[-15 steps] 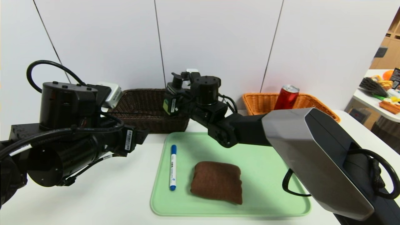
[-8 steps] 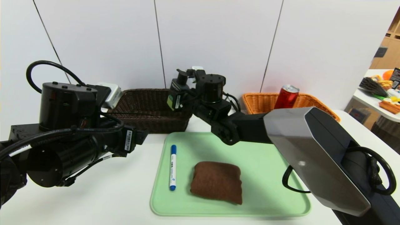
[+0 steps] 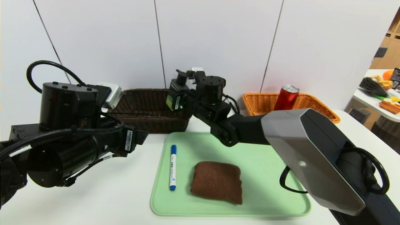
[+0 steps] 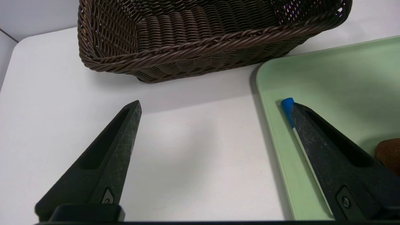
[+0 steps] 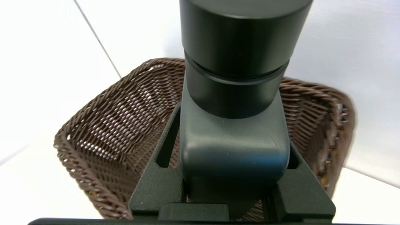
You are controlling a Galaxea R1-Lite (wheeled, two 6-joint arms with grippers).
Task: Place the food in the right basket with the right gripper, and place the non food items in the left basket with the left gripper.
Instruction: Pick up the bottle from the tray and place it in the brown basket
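My right gripper [image 3: 182,97] is shut on the dark green pump bottle [image 3: 175,93], holding it upright above the right end of the dark brown left basket [image 3: 143,103]. In the right wrist view the bottle [image 5: 234,125] fills the space between the fingers [image 5: 153,184], with the basket [image 5: 109,125] below. The red can [image 3: 287,97] stands in the orange right basket [image 3: 256,98]. The marker [image 3: 172,167] and brown towel [image 3: 217,182] lie on the green tray [image 3: 272,175]. My left gripper [image 4: 215,106] hangs open over the table, between the basket [image 4: 187,47] and the tray [image 4: 328,78].
A white wall runs close behind both baskets. A side table [image 3: 381,90] with mixed clutter stands at the far right. My right forearm [image 3: 312,150] stretches across the tray's right side. The left arm [image 3: 68,134] takes up the table's left.
My right gripper has carried the pump bottle slightly to the right, still over the dark basket. The left arm has not moved.
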